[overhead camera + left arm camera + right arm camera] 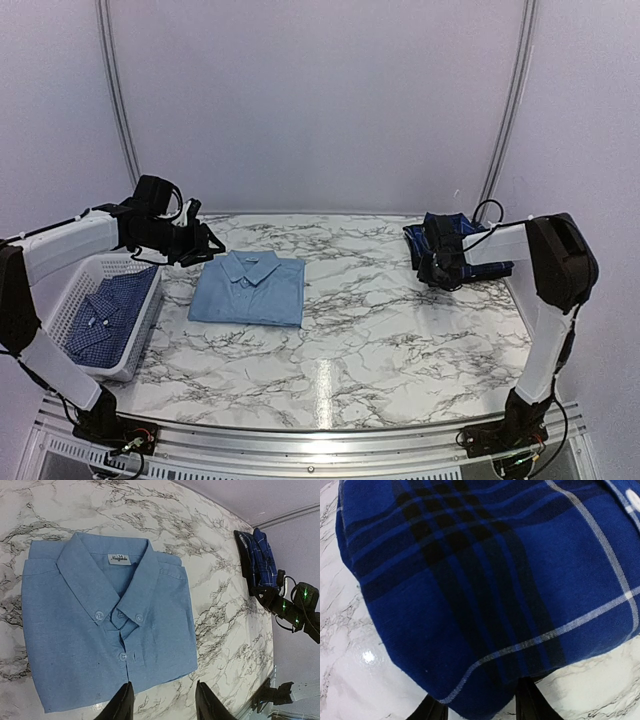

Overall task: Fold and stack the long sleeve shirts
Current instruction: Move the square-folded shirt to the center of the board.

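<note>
A plain light blue shirt (pixel 250 288) lies folded, collar up, on the marble table left of centre; it takes up much of the left wrist view (pixel 105 630). My left gripper (pixel 197 244) hovers over its back left edge, open and empty (pixel 162 706). A dark navy plaid shirt (pixel 452 232) lies folded at the back right and fills the right wrist view (pixel 485 580). My right gripper (pixel 440 270) is at its near edge, jaws apart, with the cloth's edge lying between the fingertips (pixel 480 707). A blue-and-white check shirt (pixel 105 315) lies in the basket.
A white slatted basket (pixel 62 295) stands at the table's left edge. The table's (pixel 380 320) middle and front show bare marble. White curtain walls close in the back and sides. The right arm (pixel 295 605) shows in the left wrist view.
</note>
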`<state>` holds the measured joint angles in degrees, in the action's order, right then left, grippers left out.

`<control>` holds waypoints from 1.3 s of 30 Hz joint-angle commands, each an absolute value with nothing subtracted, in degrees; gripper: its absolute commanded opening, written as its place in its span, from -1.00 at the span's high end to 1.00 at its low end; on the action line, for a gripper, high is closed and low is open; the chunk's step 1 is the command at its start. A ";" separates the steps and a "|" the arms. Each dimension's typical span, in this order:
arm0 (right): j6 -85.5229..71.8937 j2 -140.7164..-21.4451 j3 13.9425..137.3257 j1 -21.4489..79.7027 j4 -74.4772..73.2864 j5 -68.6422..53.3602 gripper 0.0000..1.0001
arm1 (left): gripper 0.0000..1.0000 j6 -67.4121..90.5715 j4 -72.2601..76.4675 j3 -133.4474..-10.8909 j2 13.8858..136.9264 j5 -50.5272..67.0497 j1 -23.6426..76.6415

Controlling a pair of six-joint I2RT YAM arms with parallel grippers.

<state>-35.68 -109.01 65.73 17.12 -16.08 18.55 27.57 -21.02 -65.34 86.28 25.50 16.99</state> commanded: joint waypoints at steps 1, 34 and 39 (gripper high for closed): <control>-37.40 -110.92 66.01 16.53 -14.15 18.59 0.29 | 0.12 26.74 -21.81 -64.68 87.27 25.83 17.31; -46.33 -96.02 52.94 37.29 -18.53 9.83 1.00 | 0.12 27.42 -21.46 -63.38 86.08 26.54 18.37; -50.48 -99.61 57.63 46.09 -17.94 7.43 1.00 | 0.12 27.43 -21.31 -63.19 86.12 26.72 18.37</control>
